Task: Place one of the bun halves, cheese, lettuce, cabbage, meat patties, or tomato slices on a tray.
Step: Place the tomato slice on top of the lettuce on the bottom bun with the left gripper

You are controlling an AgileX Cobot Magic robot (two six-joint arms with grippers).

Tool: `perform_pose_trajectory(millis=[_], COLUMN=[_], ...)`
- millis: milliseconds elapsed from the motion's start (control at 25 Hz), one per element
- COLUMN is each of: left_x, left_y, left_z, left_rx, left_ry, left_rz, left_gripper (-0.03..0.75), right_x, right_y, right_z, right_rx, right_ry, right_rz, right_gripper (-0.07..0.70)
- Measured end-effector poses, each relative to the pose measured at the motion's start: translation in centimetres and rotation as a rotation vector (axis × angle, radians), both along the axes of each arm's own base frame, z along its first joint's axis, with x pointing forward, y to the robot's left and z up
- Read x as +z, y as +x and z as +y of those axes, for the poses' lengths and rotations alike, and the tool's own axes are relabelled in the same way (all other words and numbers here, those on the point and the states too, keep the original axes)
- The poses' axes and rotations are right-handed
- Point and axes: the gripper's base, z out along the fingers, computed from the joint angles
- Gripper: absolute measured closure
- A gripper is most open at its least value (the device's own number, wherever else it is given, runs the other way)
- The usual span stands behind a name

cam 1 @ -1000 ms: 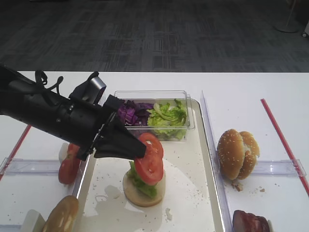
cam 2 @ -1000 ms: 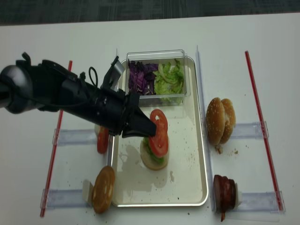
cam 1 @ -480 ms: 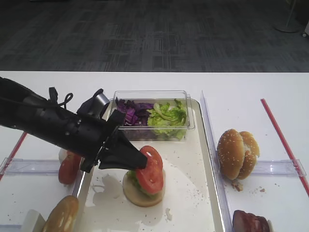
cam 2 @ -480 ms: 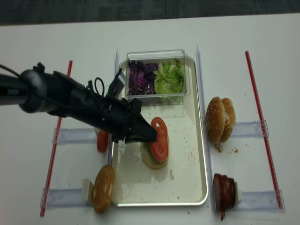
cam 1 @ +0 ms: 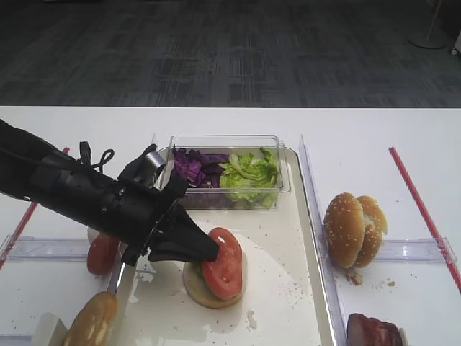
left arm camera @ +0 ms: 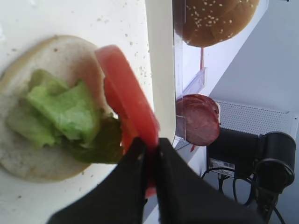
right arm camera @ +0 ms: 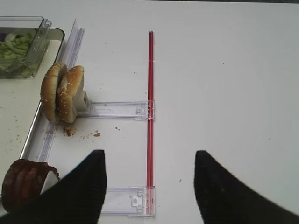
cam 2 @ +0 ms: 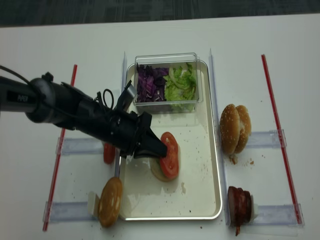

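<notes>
Tomato slice (cam 1: 222, 263) pinched by the closed left gripper (cam 1: 207, 250), tilted against lettuce (left arm camera: 65, 114) on a bun base (cam 1: 193, 277) at the tray's (cam 1: 284, 288) centre. Release remains. Right gripper (right arm camera: 148, 186), jaws apart, empty over the worktop (right arm camera: 224, 70) at 3 o'clock.

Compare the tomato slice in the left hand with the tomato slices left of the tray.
The held slice leans tilted over the lettuce and bun base inside the tray; the other slices stand outside it. The left hand pinches one; nothing touches the others. Both are bright red.
</notes>
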Motion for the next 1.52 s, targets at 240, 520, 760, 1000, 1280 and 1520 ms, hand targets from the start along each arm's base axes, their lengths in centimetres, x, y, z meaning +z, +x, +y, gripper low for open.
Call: perform_pose_trajectory(millis=[240,520,760,1000,1280,1520], left_x=[-0.1,-0.2,-0.2,-0.3,-0.4,-0.4], left_y=[0.1,0.4,0.4,0.4,0.5,0.5], left_z=[0.2,1.0,1.1,1.1,1.2,1.2], left_rx=[0.000,0.021,0.023,0.026,0.038,0.039], left_ry=[-0.002,0.009,0.021,0.026,0.041,0.043], left_rz=[-0.010,0.000,0.022,0.023,0.014,0.013], left_gripper=[0.703,0.703,0.703,0.703,0.703,0.703], right_x=[0.0,0.0,0.0,0.0,0.0,0.0], right_y=[0.0,0.0,0.0,0.0,0.0,0.0], right_z=[0.0,0.0,0.0,0.0,0.0,0.0], right_rx=[0.000,0.000,-0.001,-0.001,-0.001,-0.001], right_ry=[0.000,0.000,0.002,0.002,0.002,0.002], right_rz=[0.000,0.000,0.000,0.000,0.000,0.000], right_gripper=[0.186,0.186,0.186,0.186,0.186,0.186])
